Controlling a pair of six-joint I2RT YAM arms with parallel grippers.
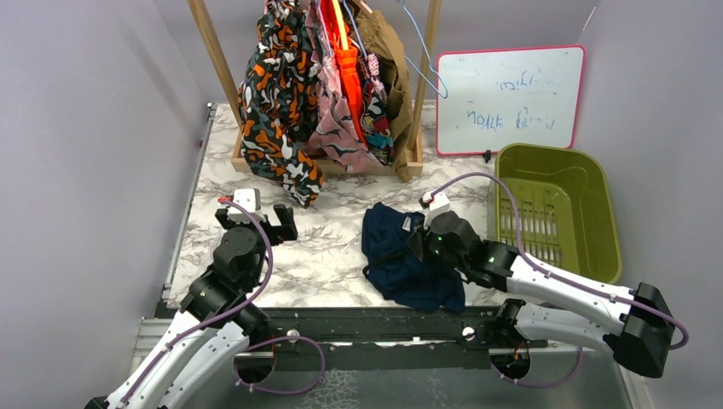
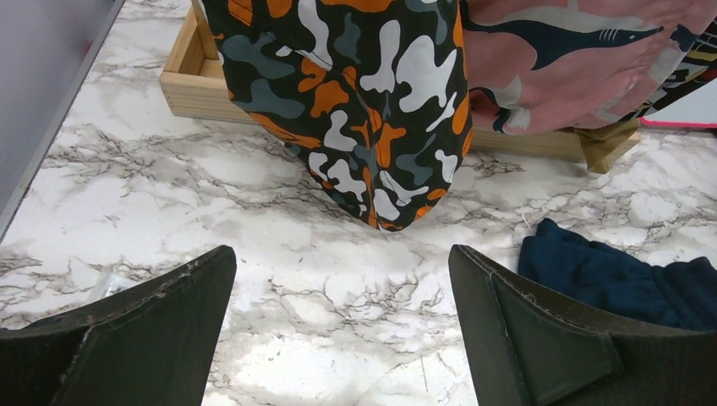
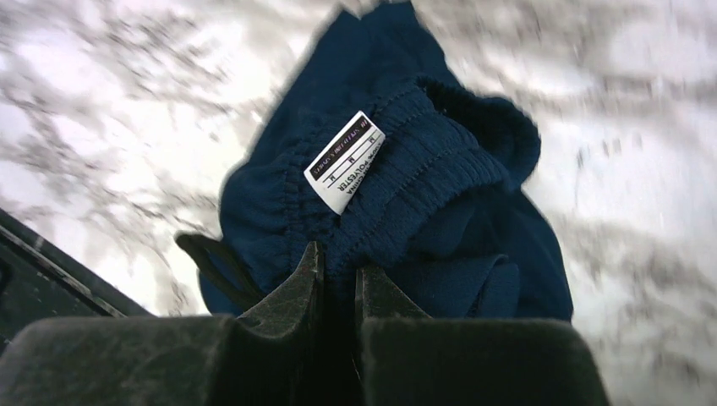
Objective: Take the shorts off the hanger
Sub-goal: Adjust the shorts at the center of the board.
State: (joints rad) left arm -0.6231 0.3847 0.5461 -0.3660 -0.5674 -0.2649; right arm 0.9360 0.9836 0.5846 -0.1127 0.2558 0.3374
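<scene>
The navy shorts lie crumpled on the marble table, off the rack. My right gripper is shut on their elastic waistband, just below the white label. A thin black loop lies beside the left finger. Several printed shorts hang on the wooden rack: black-orange-white blotch, pink print, bright orange, multicolour print and tan. My left gripper is open and empty above the table, facing the blotch shorts. The navy shorts lie to its right.
An olive green basket stands at the right. A whiteboard with a pink frame leans at the back right. Blue wire hangers hang on the rack's right side. The rack's wooden base sits on the table's far part.
</scene>
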